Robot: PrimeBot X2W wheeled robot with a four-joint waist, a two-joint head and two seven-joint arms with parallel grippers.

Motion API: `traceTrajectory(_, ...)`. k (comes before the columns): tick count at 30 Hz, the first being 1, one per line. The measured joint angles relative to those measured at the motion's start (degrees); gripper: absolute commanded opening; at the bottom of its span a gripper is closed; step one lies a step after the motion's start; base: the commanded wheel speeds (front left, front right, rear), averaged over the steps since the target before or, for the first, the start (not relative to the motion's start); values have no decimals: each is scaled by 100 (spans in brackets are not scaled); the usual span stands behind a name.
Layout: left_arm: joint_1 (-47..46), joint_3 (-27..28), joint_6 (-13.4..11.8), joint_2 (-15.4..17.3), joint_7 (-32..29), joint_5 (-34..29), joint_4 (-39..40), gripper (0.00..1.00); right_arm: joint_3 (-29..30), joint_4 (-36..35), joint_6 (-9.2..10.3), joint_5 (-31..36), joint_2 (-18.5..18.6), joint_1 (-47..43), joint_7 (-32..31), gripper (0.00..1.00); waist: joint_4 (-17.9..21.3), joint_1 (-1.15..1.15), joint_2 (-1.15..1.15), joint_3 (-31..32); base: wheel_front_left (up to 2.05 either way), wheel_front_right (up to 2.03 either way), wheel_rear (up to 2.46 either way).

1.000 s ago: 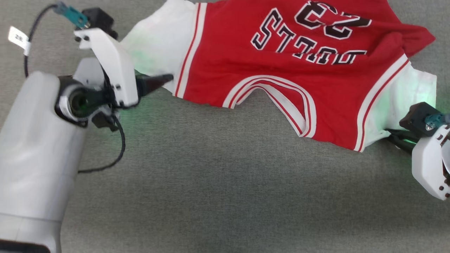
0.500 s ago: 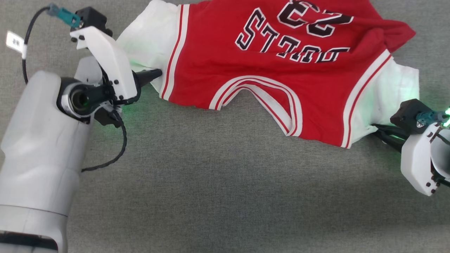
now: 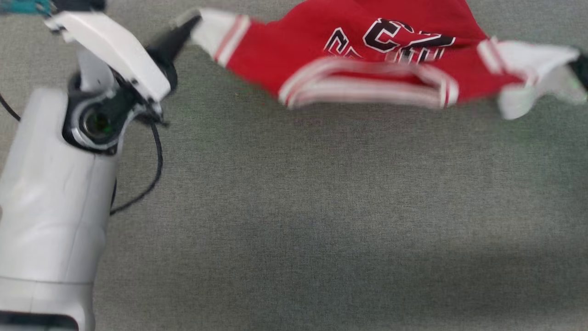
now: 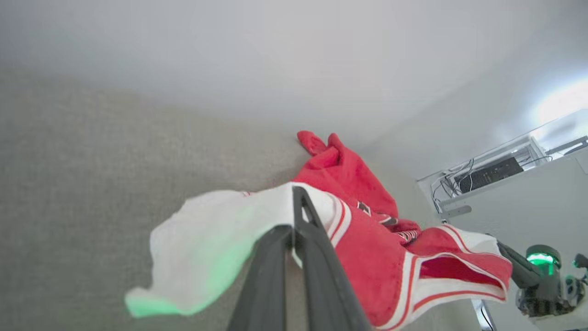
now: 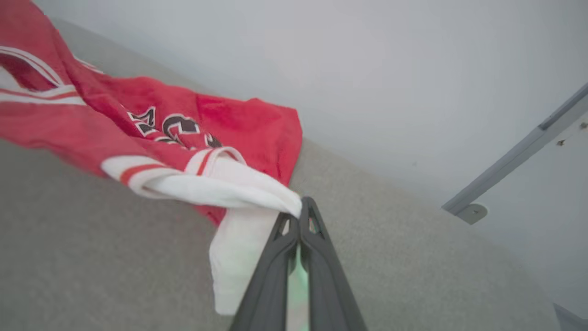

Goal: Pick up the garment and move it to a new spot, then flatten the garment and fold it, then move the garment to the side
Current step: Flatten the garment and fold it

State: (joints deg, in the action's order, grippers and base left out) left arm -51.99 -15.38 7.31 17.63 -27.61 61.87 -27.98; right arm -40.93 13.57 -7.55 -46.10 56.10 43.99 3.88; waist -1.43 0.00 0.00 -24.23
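Hoisted off flat since half a second ago, into a blurred span. Clenched at left claw (image 3: 190,20) on a white sleeve (image 4: 206,257); clenched likewise at right claw (image 5: 304,204) on the other sleeve (image 5: 229,188), fingers pressed together. Strung between both as garment (image 3: 285,59), collar (image 3: 367,85) gaping, black lettering partly hidden. Draped at far hem on grey table (image 3: 321,207), against pale wall (image 4: 275,55), elsewhere lifted clear.

garment (image 3: 275,64) between left pincer (image 3: 193,19) and right pincer (image 5: 302,203); far part on surface (image 3: 321,207)
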Motion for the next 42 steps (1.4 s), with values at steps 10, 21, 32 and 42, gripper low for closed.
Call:
traceTrajectory(10, -1535, 290, -321, -249, 1895, -804, -823, 0, 1365, 854, 1, 130, -1172, 1362, 48, 0, 35, 0, 0, -345, 0, 0, 0)
traceTrajectory(21, -4764, 528, -472, -396, 3699, -1317, -2722, 0, 2310, 3352, -2, 984, -2829, 5055, 182, 0, 319, 0, 0, -964, 0, 0, 0)
traceTrajectory(32, -5239, 627, -82, -614, 3829, -1080, -3705, 0, 1940, 4423, -1, 1403, -3052, 5733, 389, 0, 215, 0, 0, -764, 0, 0, 0)
traceTrajectory(42, -2352, 115, 1, -557, 2828, -88, -2418, 0, 606, 3022, 0, 438, -2190, 3035, -60, 0, 112, 0, 0, -402, 0, 0, 0)
